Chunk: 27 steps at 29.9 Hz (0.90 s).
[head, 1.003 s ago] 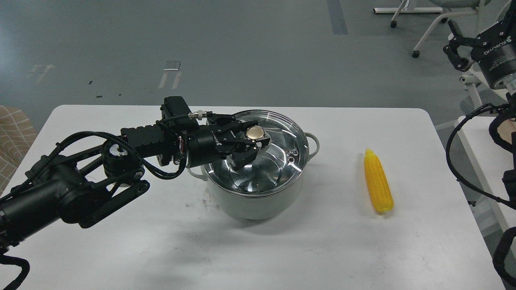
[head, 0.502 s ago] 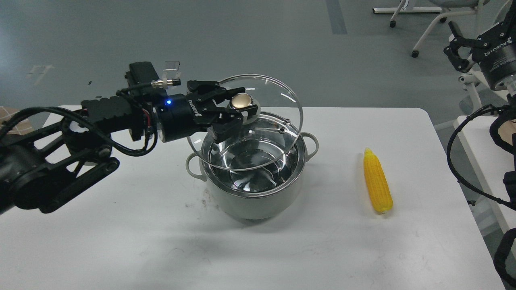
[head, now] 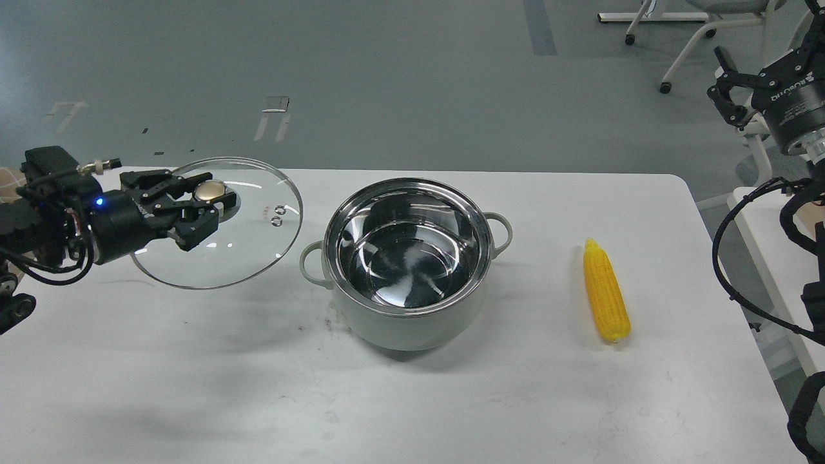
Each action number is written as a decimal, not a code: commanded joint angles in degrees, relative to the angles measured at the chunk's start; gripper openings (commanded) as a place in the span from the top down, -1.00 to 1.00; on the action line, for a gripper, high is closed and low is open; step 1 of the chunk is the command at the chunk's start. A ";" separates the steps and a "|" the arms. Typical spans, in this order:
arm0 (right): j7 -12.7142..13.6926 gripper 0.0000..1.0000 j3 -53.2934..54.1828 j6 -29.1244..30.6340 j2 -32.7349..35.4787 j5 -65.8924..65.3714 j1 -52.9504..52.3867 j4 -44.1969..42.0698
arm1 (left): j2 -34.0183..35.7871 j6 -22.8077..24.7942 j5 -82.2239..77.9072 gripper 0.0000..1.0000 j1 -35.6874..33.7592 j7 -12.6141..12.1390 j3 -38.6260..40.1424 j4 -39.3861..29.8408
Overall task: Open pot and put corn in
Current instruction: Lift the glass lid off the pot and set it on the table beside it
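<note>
The pale grey-green pot (head: 407,322) stands uncovered in the middle of the white table (head: 451,399), its shiny steel inside empty. My left gripper (head: 207,206) is shut on the gold-topped knob of the glass lid (head: 251,251) and holds the lid above the table, left of the pot and clear of it. The yellow corn (head: 604,298) lies on the table to the right of the pot, pointed end away from me. My right gripper (head: 731,87) is open and empty, raised beyond the table's right edge, far from the corn.
White chair legs on castors (head: 670,48) stand on the grey floor behind the table at the upper right. A second white surface (head: 770,238) lies beyond the table's right edge under my right arm.
My left gripper lifted the lid off the pot and carried it left and down, clear of the pot. The pot now stands open. The corn and right arm have barely moved.
</note>
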<state>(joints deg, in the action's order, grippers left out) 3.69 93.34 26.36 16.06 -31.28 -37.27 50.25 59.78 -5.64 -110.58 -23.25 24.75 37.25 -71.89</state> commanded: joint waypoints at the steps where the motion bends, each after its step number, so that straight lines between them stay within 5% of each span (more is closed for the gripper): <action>1: 0.09 -1.00 0.00 0.01 -0.15 0.00 0.01 0.12 | -0.98 -2.26 4.83 0.48 3.73 0.04 -0.07 7.27; 22: 0.00 -1.00 -0.09 0.10 -0.06 0.00 0.45 0.20 | -9.51 -4.99 8.54 0.36 5.85 0.57 -3.59 20.74; 25: 0.09 -1.00 -0.09 0.10 -0.06 0.00 0.80 0.20 | -9.51 -6.22 8.71 0.02 5.76 0.57 -3.77 20.74; 27: 0.09 -1.00 -0.09 0.10 -0.06 0.00 0.80 0.20 | -9.51 -6.31 8.80 -0.38 5.50 0.57 -3.68 20.65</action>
<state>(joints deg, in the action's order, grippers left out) 3.75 93.25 26.46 16.00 -31.29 -36.56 50.39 50.31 -11.61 -101.91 -17.42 25.34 33.54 -51.17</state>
